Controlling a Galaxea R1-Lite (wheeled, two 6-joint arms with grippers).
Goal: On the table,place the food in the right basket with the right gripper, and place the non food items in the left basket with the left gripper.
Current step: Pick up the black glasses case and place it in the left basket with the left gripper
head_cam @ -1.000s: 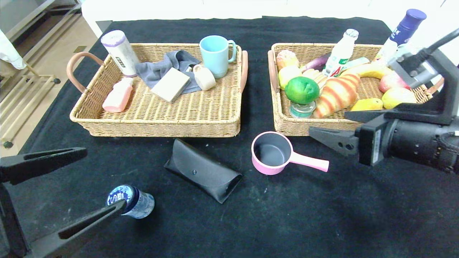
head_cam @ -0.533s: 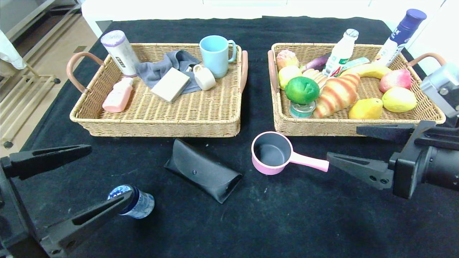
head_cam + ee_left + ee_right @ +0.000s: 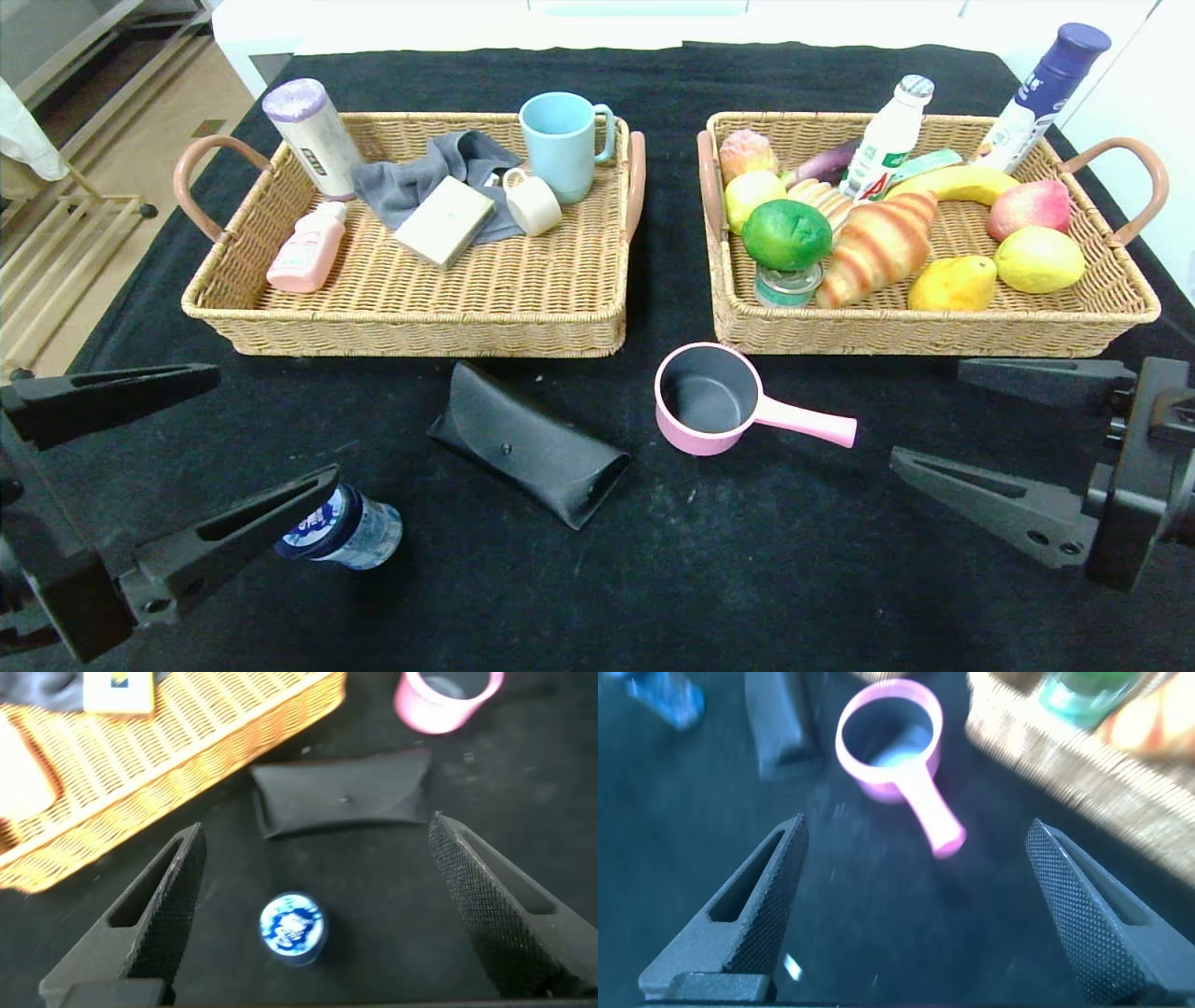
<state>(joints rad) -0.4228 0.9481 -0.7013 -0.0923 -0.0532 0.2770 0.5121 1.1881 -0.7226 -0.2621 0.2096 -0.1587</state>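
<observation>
Three things lie on the black table in front of the baskets: a small blue-capped bottle (image 3: 341,532) standing upright, a black glasses case (image 3: 527,453) and a pink pot (image 3: 709,397) with a handle. My left gripper (image 3: 278,425) hangs open at the near left, above the bottle (image 3: 292,926), which stands well below its fingers. My right gripper (image 3: 929,411) is open and empty at the near right, level with the end of the pot's handle (image 3: 934,826). The right basket (image 3: 934,331) holds fruit, bread and drinks. Cups, a cloth and bottles fill the left basket (image 3: 420,331).
The glasses case (image 3: 341,793) lies just beyond the bottle, between it and the left basket (image 3: 187,747). The pot (image 3: 447,695) stands close to the right basket's front wall (image 3: 1064,756). A white ledge runs behind the table, and floor shows at the far left.
My right gripper has pulled back from over the right basket to the near right of the table, staying open. The left gripper has shifted slightly over the bottle.
</observation>
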